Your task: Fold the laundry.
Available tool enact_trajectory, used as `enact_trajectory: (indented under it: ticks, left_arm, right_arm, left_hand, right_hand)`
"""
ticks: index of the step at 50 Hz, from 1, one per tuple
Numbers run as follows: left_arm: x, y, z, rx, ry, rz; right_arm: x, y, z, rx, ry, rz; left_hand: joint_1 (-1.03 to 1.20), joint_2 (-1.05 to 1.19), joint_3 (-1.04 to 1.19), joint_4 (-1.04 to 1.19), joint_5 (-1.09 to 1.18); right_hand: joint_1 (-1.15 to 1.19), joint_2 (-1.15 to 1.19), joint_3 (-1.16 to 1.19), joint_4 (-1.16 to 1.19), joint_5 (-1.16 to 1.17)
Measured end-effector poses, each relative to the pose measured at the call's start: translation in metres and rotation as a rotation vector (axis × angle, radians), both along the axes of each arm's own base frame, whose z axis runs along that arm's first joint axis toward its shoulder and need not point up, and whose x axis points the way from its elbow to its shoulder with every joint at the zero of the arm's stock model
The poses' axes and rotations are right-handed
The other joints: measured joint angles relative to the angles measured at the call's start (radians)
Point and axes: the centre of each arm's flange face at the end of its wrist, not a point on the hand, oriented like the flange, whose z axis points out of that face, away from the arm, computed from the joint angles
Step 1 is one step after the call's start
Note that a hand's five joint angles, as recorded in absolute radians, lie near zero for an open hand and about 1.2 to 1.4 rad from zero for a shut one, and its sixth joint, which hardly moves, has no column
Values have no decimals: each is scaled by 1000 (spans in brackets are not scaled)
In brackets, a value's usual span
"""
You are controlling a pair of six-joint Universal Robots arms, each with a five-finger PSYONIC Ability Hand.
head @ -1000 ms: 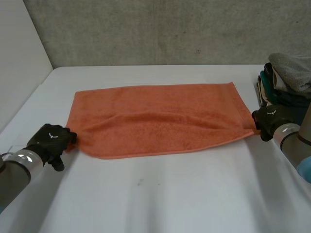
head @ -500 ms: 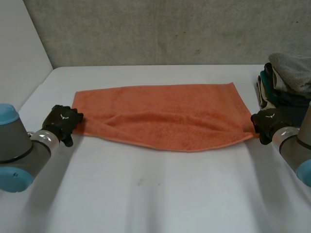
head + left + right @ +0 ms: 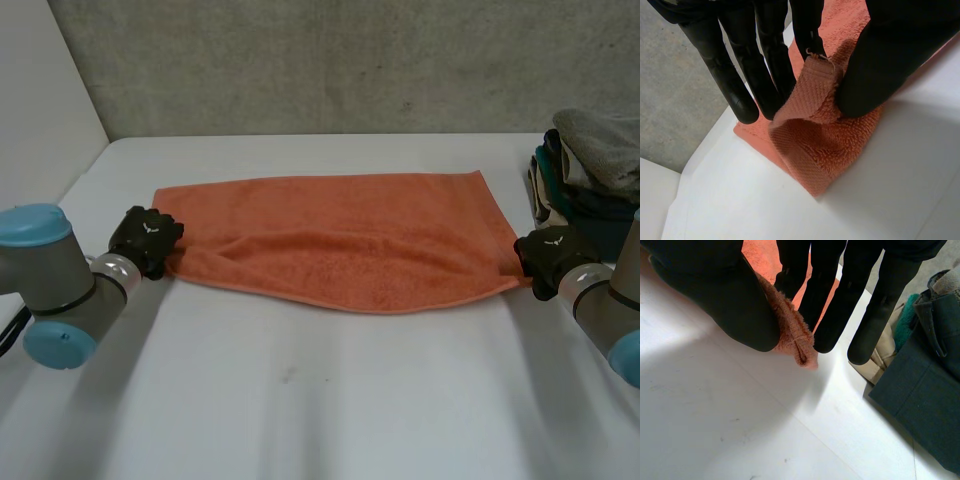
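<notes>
Obs: orange towel (image 3: 340, 235) spread at middle of surface (image 3: 330, 400); left hand (image 3: 148, 240) pinches its near 9 o'clock corner, right hand (image 3: 545, 258) its near 3 o'clock corner. Step judged: first half-fold. Next move should carry both corners evenly toward 12 o'clock onto the far edge.

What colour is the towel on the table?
The towel is plain orange, clearest in the head view.
</notes>
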Motion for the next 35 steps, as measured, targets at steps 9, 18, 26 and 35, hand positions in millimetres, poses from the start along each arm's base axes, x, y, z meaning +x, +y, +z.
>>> enact_trajectory:
  ticks: [9,18,26,35]
  left_arm:
    - [3,-4,2,-11,-8,0]
    - [1,-11,1,-25,-2,3]
    - [-1,5,8,48,-6,0]
    - [17,90,55,297,-52,15]
  right_arm:
    - [0,0,0,1,0,0]
    - [0,0,0,0,0,1]
    - [-2,1,8,4,20,5]
    - [-13,45,40,159,256,109]
  left_hand:
    - [-366,-403,-387,-411,-391]
    - [89,85,89,84,69]
    - [89,91,98,92,69]
    - [89,94,103,94,69]
  right_hand:
    - [0,0,0,0,0]
    - [0,0,0,0,0]
    - [0,0,0,0,0]
    - [0,0,0,0,0]
